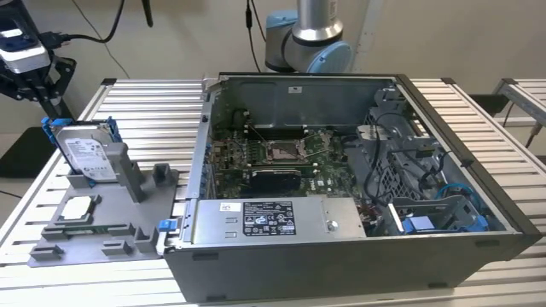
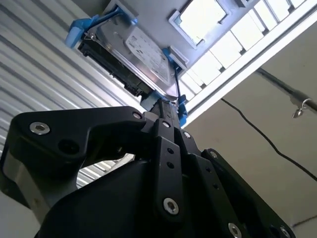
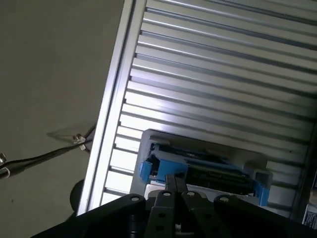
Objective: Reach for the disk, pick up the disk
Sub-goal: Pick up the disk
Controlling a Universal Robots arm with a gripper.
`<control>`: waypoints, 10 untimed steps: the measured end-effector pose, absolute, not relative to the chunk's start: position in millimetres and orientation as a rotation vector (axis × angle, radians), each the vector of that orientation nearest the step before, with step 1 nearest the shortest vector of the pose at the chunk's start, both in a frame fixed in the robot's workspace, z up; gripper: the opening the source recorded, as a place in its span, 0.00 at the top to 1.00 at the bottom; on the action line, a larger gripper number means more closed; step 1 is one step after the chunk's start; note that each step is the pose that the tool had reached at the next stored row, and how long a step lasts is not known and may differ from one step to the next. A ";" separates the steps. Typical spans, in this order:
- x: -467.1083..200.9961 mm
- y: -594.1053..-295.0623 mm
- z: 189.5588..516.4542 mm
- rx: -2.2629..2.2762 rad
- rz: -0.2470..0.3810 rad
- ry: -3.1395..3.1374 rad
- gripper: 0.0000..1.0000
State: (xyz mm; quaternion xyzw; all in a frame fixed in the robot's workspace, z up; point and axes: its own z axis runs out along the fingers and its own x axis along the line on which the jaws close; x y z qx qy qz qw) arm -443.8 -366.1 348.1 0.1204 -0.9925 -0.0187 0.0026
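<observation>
My gripper was closed on the blue edge of the disk's caddy. In both wrist views the two fingers lay close to each other with only the thin edge between them.

The disk stood on edge in a slot of the grey fixture. Its white label faced outward and its blue caddy framed the top and sides. In the exterior view my gripper hung above the fixture, at the disk's upper corner with its fingertips on the caddy, on the side of the fixture away from the computer case.

In the second wrist view my fingertips pointed at the caddy's blue edge.

A square silver chip lay flat on the fixture, lower down than the disk. The open computer case sat just beside the fixture. Both rested on the slatted metal table.
</observation>
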 end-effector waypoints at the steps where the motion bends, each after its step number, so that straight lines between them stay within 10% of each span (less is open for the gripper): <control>1: -443.8 -366.1 348.1 0.405 -0.059 -3.109 1.00; 10: -443.8 -366.1 348.4 0.659 -0.058 -3.062 1.00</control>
